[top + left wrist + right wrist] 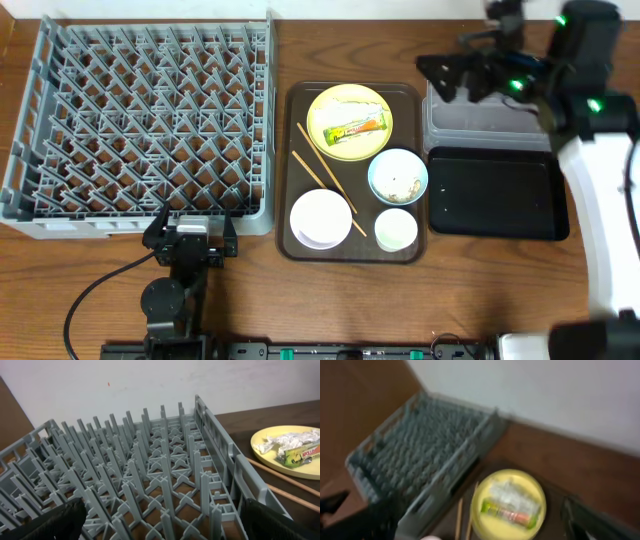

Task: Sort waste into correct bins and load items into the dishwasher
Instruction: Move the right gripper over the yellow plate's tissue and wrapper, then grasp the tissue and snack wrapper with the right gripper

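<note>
We judge sorting unstarted: snack wrapper (356,129) on the yellow plate (320,112), serving tray's (408,108) far edge. Left gripper (190,236) and right gripper (431,78) gape empty (right nearer); next, a precise descent onto it.

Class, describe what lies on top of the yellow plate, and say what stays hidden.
On the yellow plate lie a green-and-orange snack wrapper and crumpled white paper. The plate surface beneath them is covered, so anything under them cannot be seen.
</note>
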Motion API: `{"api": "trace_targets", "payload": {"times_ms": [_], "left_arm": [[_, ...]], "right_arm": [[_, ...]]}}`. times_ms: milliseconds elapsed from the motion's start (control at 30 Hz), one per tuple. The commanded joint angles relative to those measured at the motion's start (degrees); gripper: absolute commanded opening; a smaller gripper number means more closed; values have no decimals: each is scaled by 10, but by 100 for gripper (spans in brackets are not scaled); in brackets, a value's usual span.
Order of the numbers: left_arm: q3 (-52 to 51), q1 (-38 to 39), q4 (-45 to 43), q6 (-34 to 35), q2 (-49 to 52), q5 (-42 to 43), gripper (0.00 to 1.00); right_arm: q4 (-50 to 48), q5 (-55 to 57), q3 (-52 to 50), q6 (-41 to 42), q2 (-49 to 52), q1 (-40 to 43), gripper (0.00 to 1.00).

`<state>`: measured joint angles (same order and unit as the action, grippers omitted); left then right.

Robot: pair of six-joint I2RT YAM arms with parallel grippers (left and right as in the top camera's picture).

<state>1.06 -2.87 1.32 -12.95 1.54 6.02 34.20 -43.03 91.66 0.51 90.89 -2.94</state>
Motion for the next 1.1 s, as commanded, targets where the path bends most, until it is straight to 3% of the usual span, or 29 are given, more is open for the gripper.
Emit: {"api": "trace_targets", "payload": {"times_ms": [0,200,600,633,700,833,1067], "left_arm": [[-8,2,21,-5,-1,9,99],[-8,2,21,-5,-1,9,99],[-8,2,21,-5,-1,9,99],[-8,2,21,-5,-1,9,99],[-8,2,21,-5,-1,9,99],[-8,2,21,-5,-1,9,99],[-8,2,21,-5,-1,9,99]], "right_arm": [[70,29,101,-28,86,-46,99],[168,83,212,-65,200,-108,99],[136,111,216,-50,307,-193,96],[135,142,216,-27,312,-199,92],[134,285,215,96,325,-214,90],[153,504,215,308,340,-240,99],[101,602,215,462,375,-265,99]]}}
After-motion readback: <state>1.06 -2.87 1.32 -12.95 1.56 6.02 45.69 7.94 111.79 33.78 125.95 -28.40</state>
